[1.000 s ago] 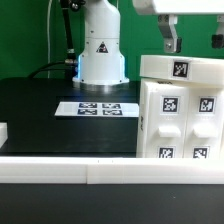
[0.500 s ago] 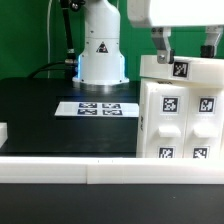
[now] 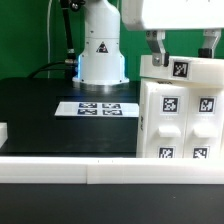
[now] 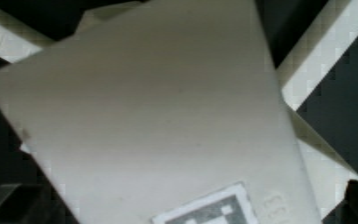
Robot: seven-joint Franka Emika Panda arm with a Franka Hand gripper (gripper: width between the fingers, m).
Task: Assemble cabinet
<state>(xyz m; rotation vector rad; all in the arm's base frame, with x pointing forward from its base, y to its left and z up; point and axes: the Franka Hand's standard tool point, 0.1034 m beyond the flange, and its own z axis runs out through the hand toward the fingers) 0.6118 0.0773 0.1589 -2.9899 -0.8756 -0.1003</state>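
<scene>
The cabinet (image 3: 180,120) is a large white box with black-and-white tags on its faces, standing at the exterior view's right. A white tagged panel (image 3: 185,69) lies on top of it. My gripper (image 3: 185,48) hangs just above this top panel. It is open, with one finger (image 3: 155,48) near the panel's left end and the other (image 3: 215,45) near the right edge of the picture. In the wrist view the white panel (image 4: 149,110) fills most of the picture, with a tag (image 4: 211,207) at one edge. My fingertips show at the bottom corners.
The marker board (image 3: 97,108) lies on the black table behind the cabinet's left side. The robot base (image 3: 102,50) stands at the back. A white rail (image 3: 100,170) runs along the front. A small white block (image 3: 3,132) sits at the left edge.
My gripper has moved to the exterior view's left and come down over the cabinet's top panel. The cabinet has not moved.
</scene>
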